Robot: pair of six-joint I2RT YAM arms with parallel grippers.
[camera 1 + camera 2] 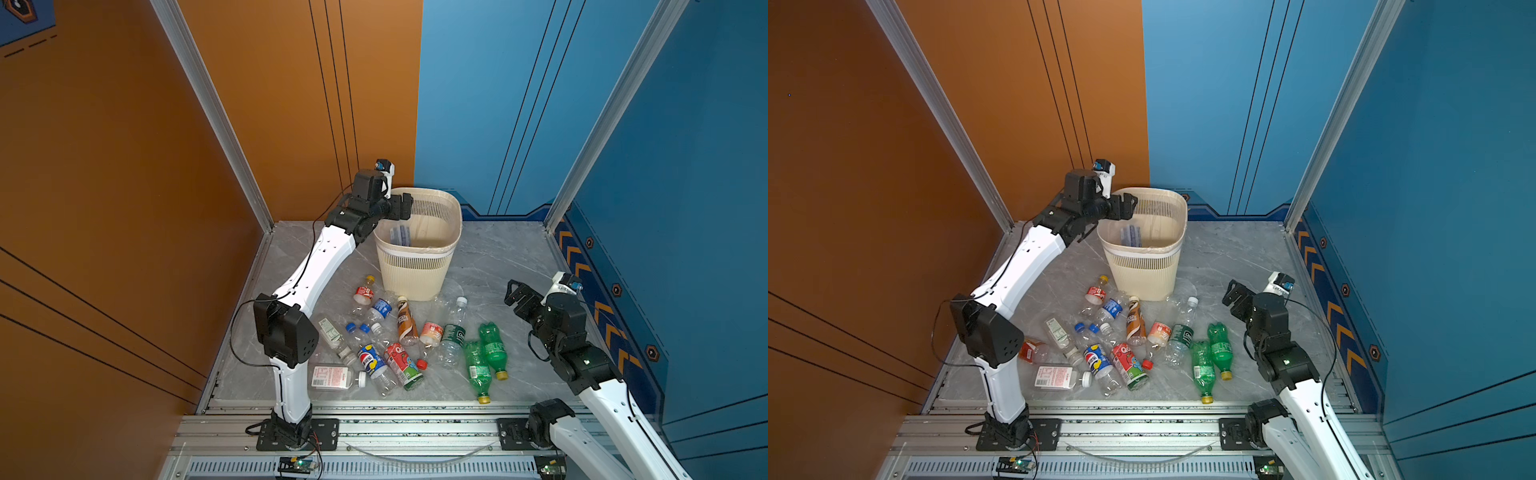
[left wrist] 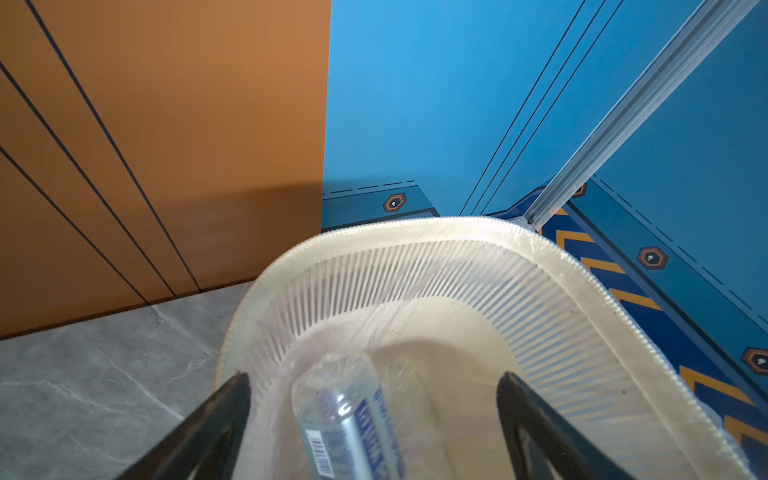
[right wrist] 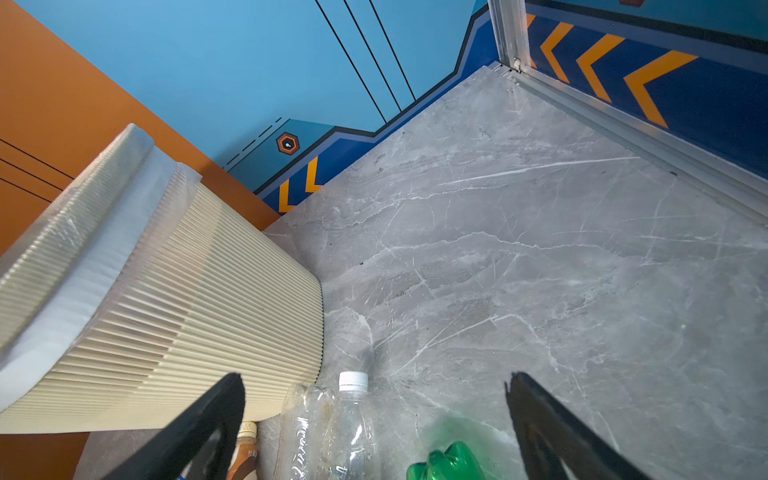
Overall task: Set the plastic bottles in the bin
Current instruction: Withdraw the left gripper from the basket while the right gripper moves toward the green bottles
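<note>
While left gripper (image 1: pixel 404 207) hangs over the bin (image 1: pixel 411 270): its jaws are spread wide and pinch nothing; they stand above the far-left part of the bin's opening.
Bottle in bin (image 2: pixel 345 415): clear, blue label, already inside and below the open jaws, touching neither (it is blurred in both top views, so I cannot tell if it lies at rest).
Right gripper (image 1: pixel 514 293): jaws spread and empty, apart from the bin, near the white-capped clear bottle (image 3: pixel 351 415).
Plastic bottles (image 1: pixel 370 359): most lie on the grey surface (image 1: pixel 498 257) in front of the bin, packed close and partly crossing.
Risk, bin: it looks light; a finger that catches the rim or the liner (image 2: pixel 519 232) on the way back may tip or drag it.
Risk, pile: round bottles roll; a jaw coming down may push the neighbours or pinch two at once.
Risk, green bottles (image 1: pixel 492 345): they lie side by side, touching; one may slip out.
Risk, thin clear plastic: it may crush and squirt out of the grip.
</note>
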